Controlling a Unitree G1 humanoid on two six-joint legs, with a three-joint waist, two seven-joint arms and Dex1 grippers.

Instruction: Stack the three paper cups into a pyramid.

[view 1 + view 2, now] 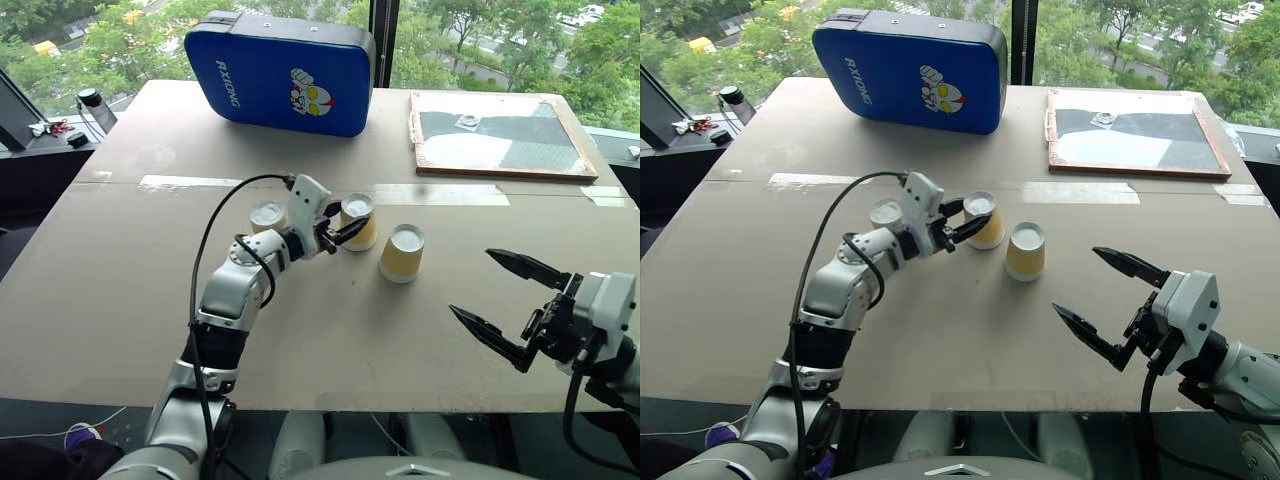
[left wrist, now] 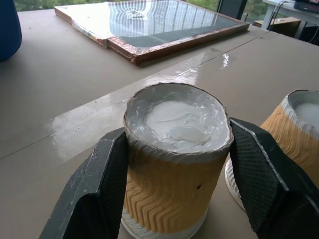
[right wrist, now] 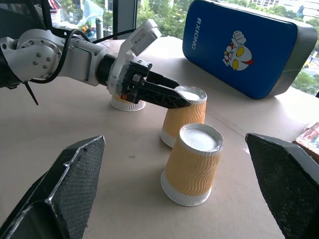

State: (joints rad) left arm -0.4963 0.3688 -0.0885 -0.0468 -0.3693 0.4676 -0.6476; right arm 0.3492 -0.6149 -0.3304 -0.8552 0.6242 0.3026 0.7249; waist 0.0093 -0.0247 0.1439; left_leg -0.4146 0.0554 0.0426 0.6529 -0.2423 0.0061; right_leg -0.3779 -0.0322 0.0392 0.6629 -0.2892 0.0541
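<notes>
Left gripper clamps middle cup, right gripper wide open; next move it right beside right cup.

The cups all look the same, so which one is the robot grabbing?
The middle cup. The left gripper has its fingers on both sides of it. The other two cups stand free.
</notes>
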